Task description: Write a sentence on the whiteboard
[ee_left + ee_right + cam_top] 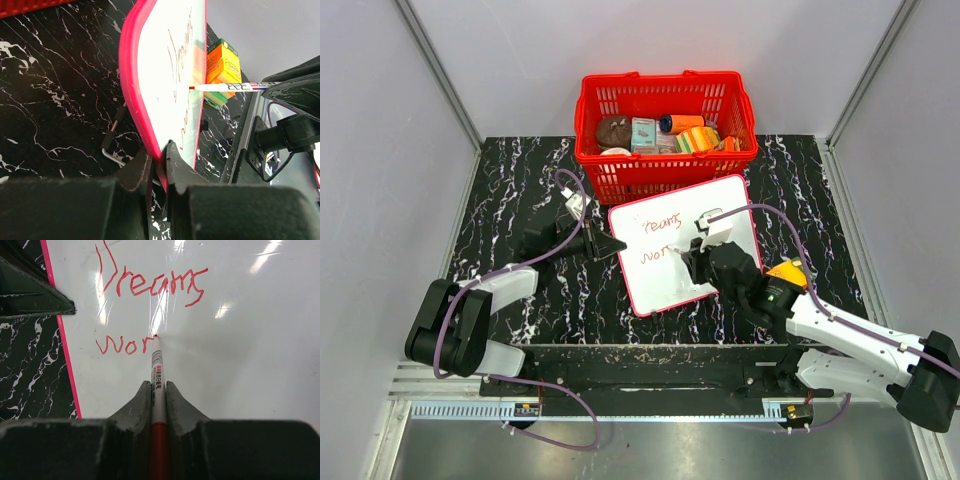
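Red marker strokes on the flat white, pink-rimmed whiteboard (250,340) read "Dreams" on the upper line and "Wor" below it, so the sentence (152,284) is, by my judgement, only about a third written. The right gripper (158,386) is clamped tight on the slim red-and-white marker pen (157,359), whose tip touches the board just past the "r". The pen's long axis runs straight out from the fingers and crosses the writing lines nearly square, so the coming stroke has to travel sideways, toward the bare white to the right of the tip. The left gripper (160,156) is narrowly closed on the board's rim at its left edge, pinning it while the right arm, the nearer one to the unwritten space, does the lettering. From above, the board stands propped at a tilt above the black marbled table (520,190), just on the near side of the red plastic basket (660,78), between the two arms. The left wrist view alone shows the board edge-on with the pen meeting its face; the right wrist view makes the letters most readable. The board does not lie flat.
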